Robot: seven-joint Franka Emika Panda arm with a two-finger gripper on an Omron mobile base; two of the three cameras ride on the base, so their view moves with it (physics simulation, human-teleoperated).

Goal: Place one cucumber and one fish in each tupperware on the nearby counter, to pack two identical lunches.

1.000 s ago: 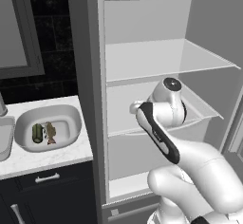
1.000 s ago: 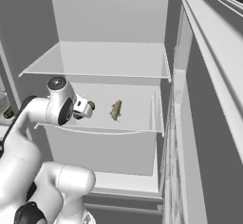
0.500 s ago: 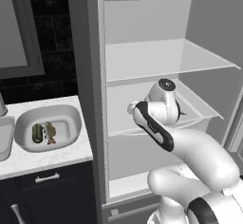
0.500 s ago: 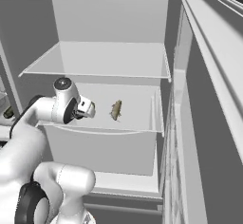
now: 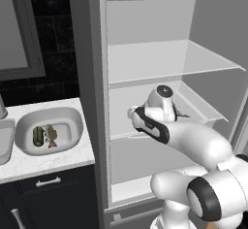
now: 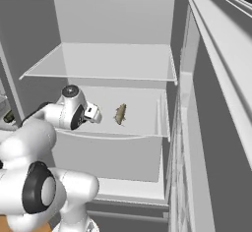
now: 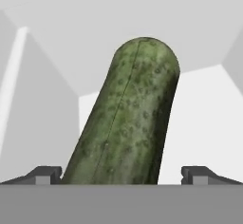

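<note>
A dark green, bumpy cucumber (image 7: 128, 118) lies lengthwise right in front of my gripper (image 7: 122, 175), its near end between the two fingertips (image 7: 45, 174). The jaws stand wide open around it, not closed. In the right base view the gripper (image 6: 97, 114) reaches onto the middle fridge shelf (image 6: 142, 128), a little left of a brownish fish (image 6: 120, 113) lying there. On the counter (image 5: 48, 162), the wider tupperware (image 5: 72, 119) holds another cucumber (image 5: 38, 136) and another fish (image 5: 51, 135). The narrow tupperware (image 5: 4, 140) shows at the far left edge.
The fridge stands open with an upper glass shelf (image 5: 164, 63) above the arm and a lower compartment below. The fridge door (image 6: 221, 103) fills the right side. Dark cabinet fronts with a silver handle (image 5: 47, 181) sit under the counter.
The arm has pushed deeper onto the middle fridge shelf, bringing the gripper closer to the fish. The jaws have stayed open.
</note>
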